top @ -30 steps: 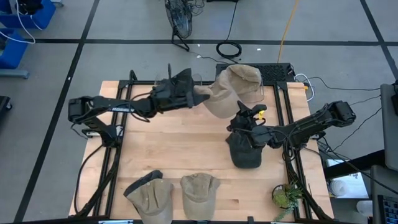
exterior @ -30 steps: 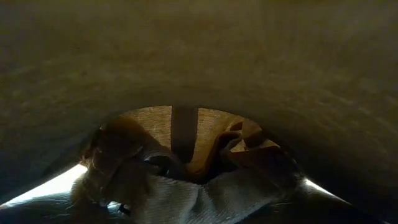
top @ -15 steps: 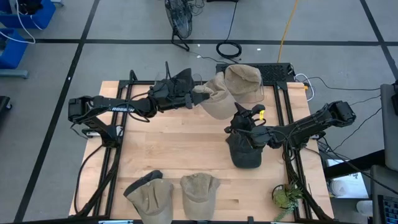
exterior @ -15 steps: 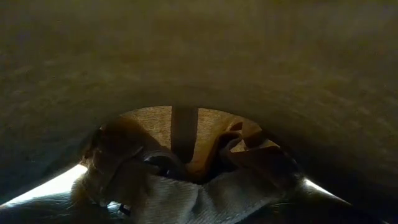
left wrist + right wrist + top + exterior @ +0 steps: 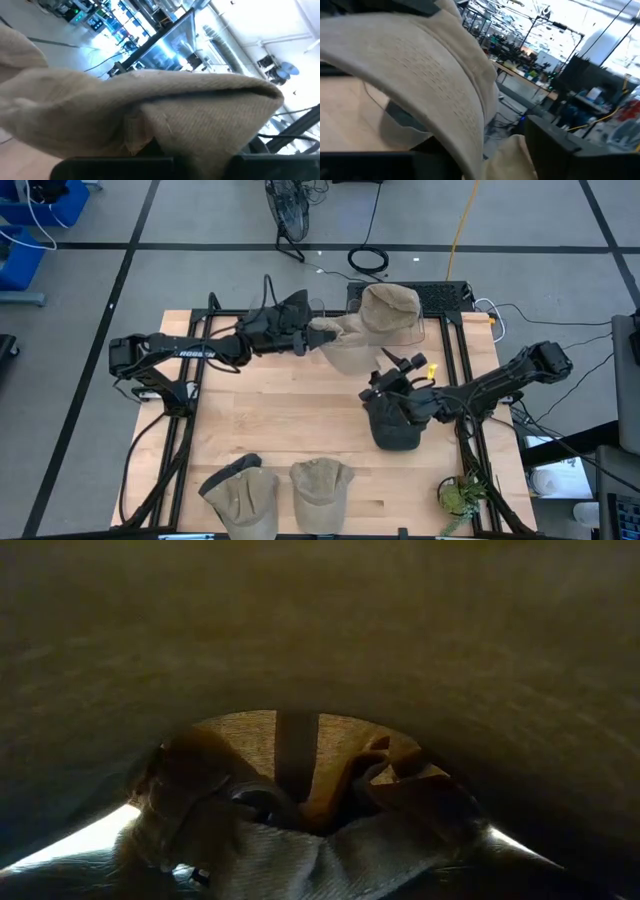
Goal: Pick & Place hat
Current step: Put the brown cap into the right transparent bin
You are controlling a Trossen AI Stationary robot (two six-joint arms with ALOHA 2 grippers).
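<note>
The left gripper [image 5: 308,335] is at the far middle of the wooden table [image 5: 270,430], clenched on the edge of a tan hat [image 5: 340,345] that it holds off the surface. Just right of it, a second tan hat [image 5: 390,310] sits on a clear stand at the table's far edge. The right gripper [image 5: 385,385] reaches in from the right, sitting just above a dark hat [image 5: 395,428] lying right of centre; whether its fingers are parted or closed I cannot tell. Two more tan hats, one with a dark brim [image 5: 240,495] and one plain [image 5: 320,485], lie at the near edge. The low view is filled by fabric close up
</note>
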